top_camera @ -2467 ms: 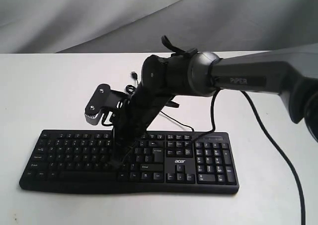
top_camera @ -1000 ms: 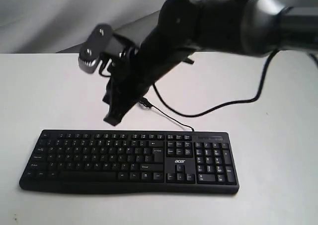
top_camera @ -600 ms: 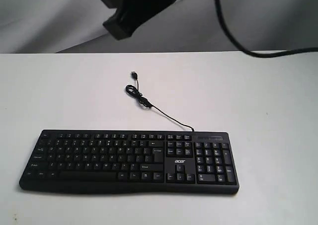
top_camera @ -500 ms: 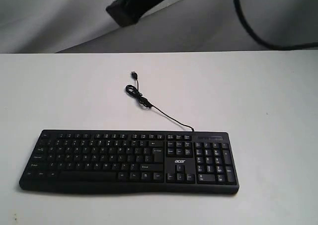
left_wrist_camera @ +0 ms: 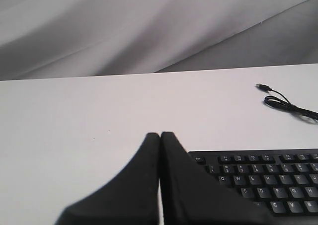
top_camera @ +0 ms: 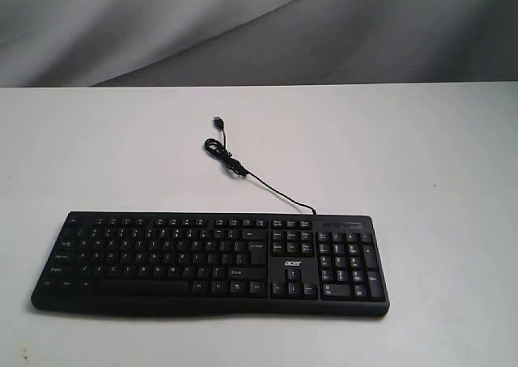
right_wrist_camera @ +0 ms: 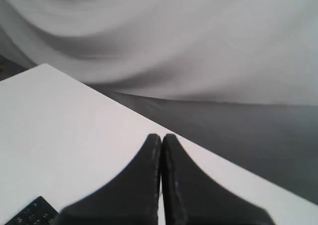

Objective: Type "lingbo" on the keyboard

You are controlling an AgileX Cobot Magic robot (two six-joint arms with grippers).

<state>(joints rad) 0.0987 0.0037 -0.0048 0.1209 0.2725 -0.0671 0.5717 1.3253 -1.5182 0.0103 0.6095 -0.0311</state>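
The black keyboard (top_camera: pixel 210 263) with white legends and an acer logo lies flat near the front of the white table, its thin USB cable (top_camera: pixel 243 171) curling away behind it. No arm shows in the exterior view. In the left wrist view my left gripper (left_wrist_camera: pixel 160 134) is shut with nothing in it, held above the table beside the keyboard's (left_wrist_camera: pixel 258 183) Esc corner. My right gripper (right_wrist_camera: pixel 161 136) is shut and empty too, over the table near its far edge, with one corner of the keyboard (right_wrist_camera: pixel 29 212) showing.
The white table (top_camera: pixel 421 156) runs wide on all sides of the keyboard. A grey draped cloth (top_camera: pixel 243 27) hangs behind its far edge. The cable's loose USB plug (top_camera: pixel 218 122) rests on the table behind the keyboard.
The right arm, which was down on the middle keys, has lifted up and away and has left the exterior view. The keyboard and cable have not moved.
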